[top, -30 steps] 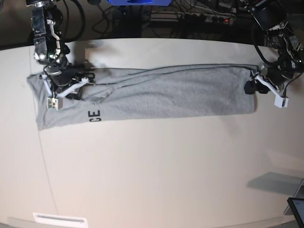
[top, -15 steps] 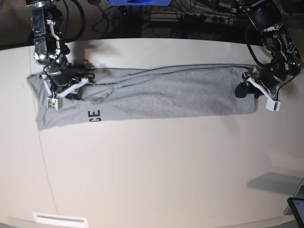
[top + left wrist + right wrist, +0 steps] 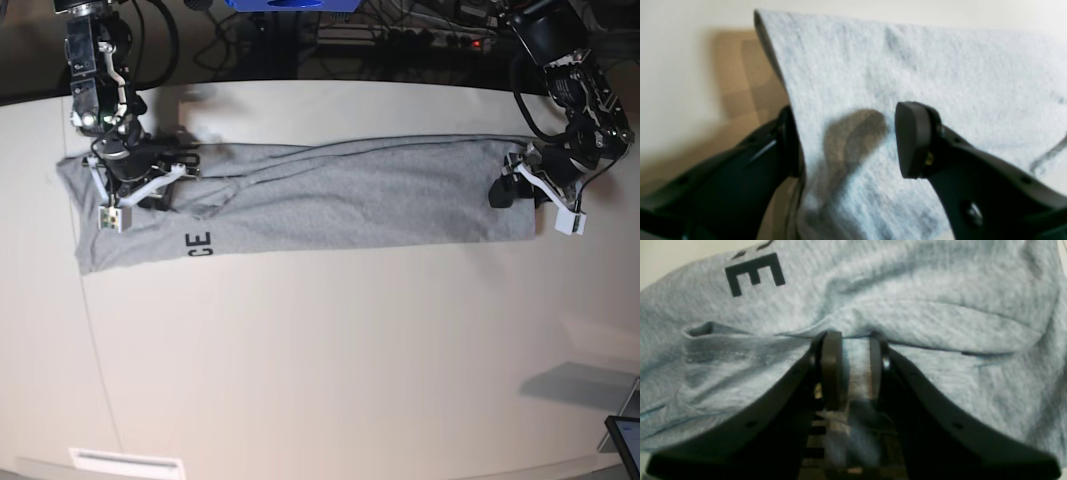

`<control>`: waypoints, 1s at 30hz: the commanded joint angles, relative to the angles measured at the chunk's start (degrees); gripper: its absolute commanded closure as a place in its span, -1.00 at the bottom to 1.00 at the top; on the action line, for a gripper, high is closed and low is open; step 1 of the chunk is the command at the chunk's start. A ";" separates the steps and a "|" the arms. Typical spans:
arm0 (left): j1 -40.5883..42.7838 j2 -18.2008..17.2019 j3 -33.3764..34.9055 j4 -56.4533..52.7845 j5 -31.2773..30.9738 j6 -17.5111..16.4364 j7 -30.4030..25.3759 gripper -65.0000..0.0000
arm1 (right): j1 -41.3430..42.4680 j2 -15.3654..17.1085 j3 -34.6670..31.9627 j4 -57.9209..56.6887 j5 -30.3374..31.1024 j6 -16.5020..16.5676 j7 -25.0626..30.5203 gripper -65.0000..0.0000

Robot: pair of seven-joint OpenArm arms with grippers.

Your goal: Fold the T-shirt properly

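The T-shirt [image 3: 330,195] is laid out as a long, narrow folded band across the far half of the pale table [image 3: 330,370]. One end lies under the right gripper [image 3: 160,180] at the base view's left, and the other end is at the left gripper [image 3: 520,185] at that view's right. Black letters "CE" [image 3: 199,243] are seen on the near edge of the band.

In the right wrist view, the right gripper [image 3: 850,366] is part open over the grey fabric [image 3: 907,306], with a gap between the two pads. In the left wrist view, the left gripper [image 3: 846,140] is spread wide. One finger is seen beneath the lifted edge of the shirt [image 3: 923,73] and the other above it, with a clear gap to the cloth.
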 commanded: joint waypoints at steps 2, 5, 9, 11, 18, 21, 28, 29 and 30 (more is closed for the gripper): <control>0.34 -0.06 0.31 -0.08 2.21 0.45 3.63 -0.01 | 0.38 0.48 0.39 0.57 -0.04 0.09 0.46 0.55; 0.34 -0.15 0.31 -0.08 2.21 0.45 3.63 0.55 | 0.38 0.48 0.39 0.57 -0.04 0.09 0.46 0.55; 0.25 -0.41 0.31 -0.08 2.29 0.45 3.63 0.89 | 0.38 0.48 0.39 0.57 -0.04 0.09 0.46 0.55; 0.25 -0.50 0.31 0.01 2.29 0.45 3.63 0.90 | 0.38 0.48 0.39 0.57 -0.04 0.09 0.46 0.55; -1.07 -0.50 0.13 0.54 5.11 0.45 4.86 1.00 | 0.38 0.48 0.39 0.48 -0.04 0.09 0.46 0.55; -2.30 -0.50 -0.31 2.29 5.02 0.45 7.67 1.00 | 0.38 0.48 0.39 0.48 -0.04 0.09 0.46 0.55; -2.30 0.90 -0.13 12.84 4.93 0.45 10.92 1.00 | 0.38 0.48 0.47 0.48 -0.04 0.09 0.46 0.55; -2.30 1.34 -0.13 14.69 5.02 0.45 10.92 1.00 | 0.38 0.48 0.47 0.48 -0.04 0.09 0.46 0.55; -2.21 1.43 0.13 15.92 5.02 0.45 10.92 1.00 | 0.38 0.48 0.47 0.48 -0.04 0.09 0.46 0.55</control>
